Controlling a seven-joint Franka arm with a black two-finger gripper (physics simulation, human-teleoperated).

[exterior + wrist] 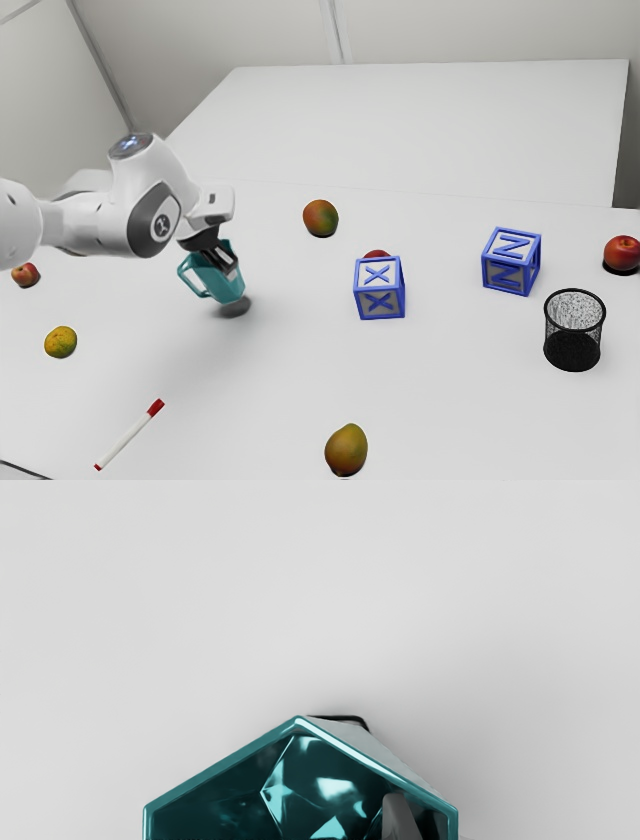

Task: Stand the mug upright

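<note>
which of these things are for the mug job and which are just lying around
For the job:
- teal mug, tilted
- gripper, holding it

Just lying about:
- X block, red fruit behind it
- N block
- mesh bin
- marker
- two apples
- three mango-like fruits
</note>
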